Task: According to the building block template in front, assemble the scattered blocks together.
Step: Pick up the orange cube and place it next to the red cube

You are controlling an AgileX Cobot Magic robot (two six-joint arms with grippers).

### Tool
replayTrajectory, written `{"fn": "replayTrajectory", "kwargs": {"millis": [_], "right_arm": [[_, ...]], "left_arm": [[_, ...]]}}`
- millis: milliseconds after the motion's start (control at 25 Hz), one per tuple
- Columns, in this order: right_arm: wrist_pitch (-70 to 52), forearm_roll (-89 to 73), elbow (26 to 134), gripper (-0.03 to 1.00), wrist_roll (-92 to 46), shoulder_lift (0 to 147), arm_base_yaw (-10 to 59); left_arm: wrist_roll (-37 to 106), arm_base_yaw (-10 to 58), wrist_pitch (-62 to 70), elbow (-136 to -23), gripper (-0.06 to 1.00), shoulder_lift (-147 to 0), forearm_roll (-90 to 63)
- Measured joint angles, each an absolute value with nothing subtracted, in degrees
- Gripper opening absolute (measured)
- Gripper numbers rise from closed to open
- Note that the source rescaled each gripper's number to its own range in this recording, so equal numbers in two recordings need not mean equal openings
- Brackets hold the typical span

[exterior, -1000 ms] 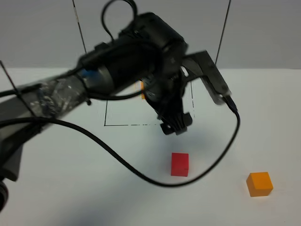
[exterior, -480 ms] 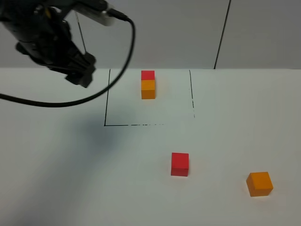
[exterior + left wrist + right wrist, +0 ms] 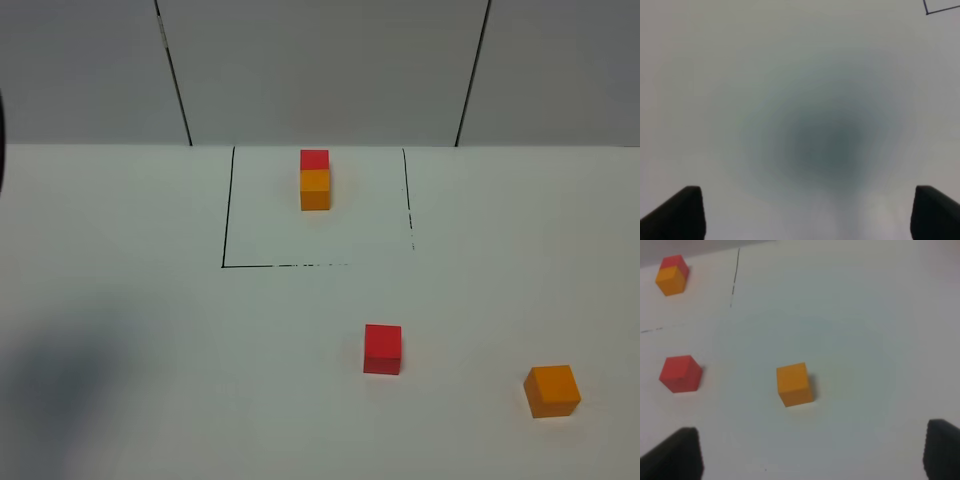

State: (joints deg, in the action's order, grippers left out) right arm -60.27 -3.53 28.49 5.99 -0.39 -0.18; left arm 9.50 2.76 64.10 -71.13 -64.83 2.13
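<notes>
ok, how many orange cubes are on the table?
2. The loose orange cube sits front right, apart from the loose red cube. The other is the near half of the template, inside the marked square at the back. Nothing looks hidden.

**Robotics test bench, laboratory type**

Surface: plain matte white table [image 3: 120,250]. Backdrop: flat grey wall panels [image 3: 320,70], parted by dark seams [image 3: 472,75]. Marking: thin black outline [image 3: 280,265] drawn straight onto the tabletop, staking out a work zone. Props: joined red-orange pair [image 3: 315,180] inside the outline; red cube [image 3: 382,348] and orange cube [image 3: 552,390] loose outside it. Plain colour-coded test pieces on a marked bench.
</notes>
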Motion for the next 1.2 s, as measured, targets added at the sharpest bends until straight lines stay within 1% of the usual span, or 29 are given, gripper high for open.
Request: {"fn": "replayTrajectory", "kwargs": {"millis": [400, 560, 720, 1000, 1200], "right_arm": [[-60.3, -3.5, 28.5, 0.79, 6.0, -0.4, -0.2], [-60.3, -3.5, 28.5, 0.79, 6.0, -0.4, -0.2], [-60.3, -3.5, 28.5, 0.79, 6.0, -0.4, -0.2], [-60.3, -3.5, 28.5, 0.79, 6.0, -0.4, -0.2], [-60.3, -3.5, 28.5, 0.79, 6.0, -0.4, -0.2]], "left_arm": [[0.0, 2.8, 65.7, -51.2, 0.75, -35.2, 6.7], [-4.6, 2.8, 66.1, -45.7, 0.74, -23.6, 7.1], [-6.1, 2.8, 66.5, -41.5, 0.73, -14.2, 5.0], [-1.0, 2.8, 65.0, -34.6, 0.72, -4.0, -6.1], [2.8, 2.8, 61.9, -30.5, 0.71, -1.3, -8.4]]}}
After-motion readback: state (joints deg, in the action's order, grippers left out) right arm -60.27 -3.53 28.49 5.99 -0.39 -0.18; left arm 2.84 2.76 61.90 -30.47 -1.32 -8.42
